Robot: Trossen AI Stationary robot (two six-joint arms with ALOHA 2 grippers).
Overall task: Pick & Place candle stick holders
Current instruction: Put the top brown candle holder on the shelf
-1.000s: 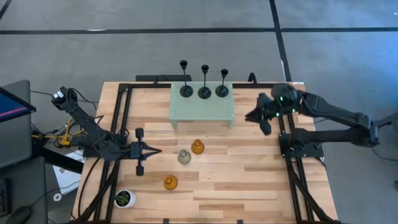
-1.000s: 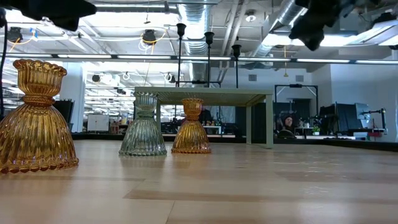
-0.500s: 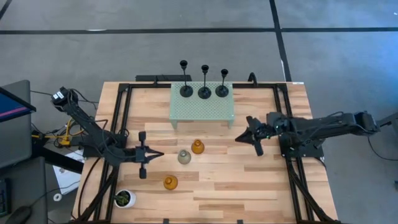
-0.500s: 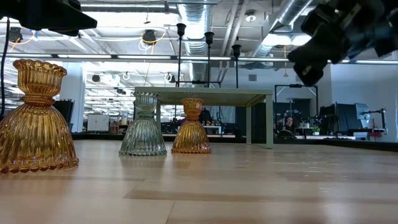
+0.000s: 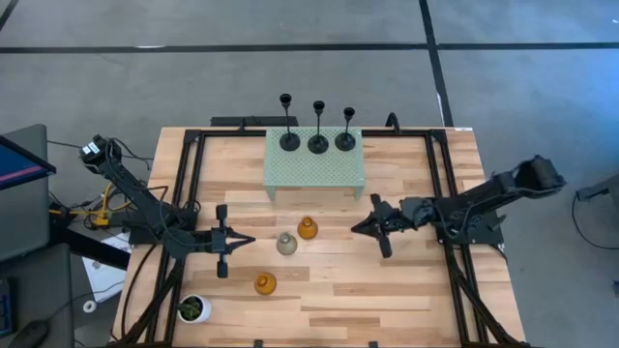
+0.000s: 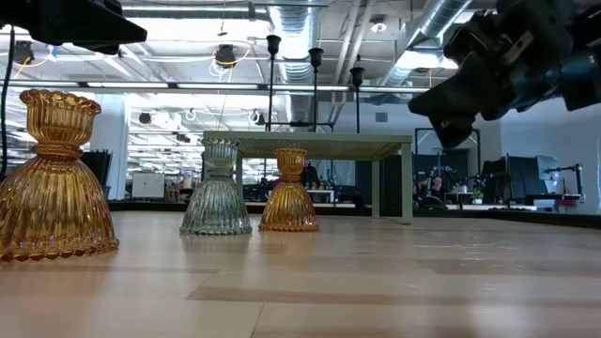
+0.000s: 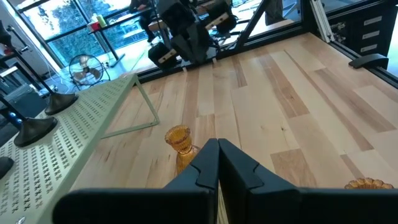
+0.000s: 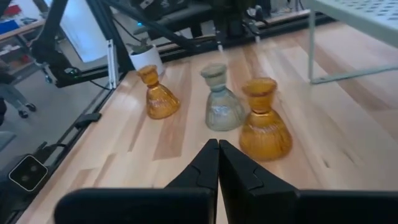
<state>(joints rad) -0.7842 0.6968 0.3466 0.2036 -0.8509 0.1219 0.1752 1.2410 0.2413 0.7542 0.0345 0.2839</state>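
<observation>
three black candle stick holders (image 5: 317,141): upright, stems vertical, in a row on the pale green stand (image 5: 315,172) | amber holders (image 5: 308,228) (image 5: 265,283) and grey holder (image 5: 286,244): upright mid-table | right gripper (image 5: 356,230): closed, empty, near the far amber holder | left gripper (image 5: 250,239): closed, empty, beside the grey holder

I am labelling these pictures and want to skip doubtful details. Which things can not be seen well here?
- Grey holder, left wrist view: almost all hidden behind the left claw.
- Amber holder at the frame bottom, left wrist view: cut off by the edge.
- Plant pot, low view: out of frame.
- Black holders, low view: bases hidden by the green stand.
- Right claw, low view: a dark shape only.
</observation>
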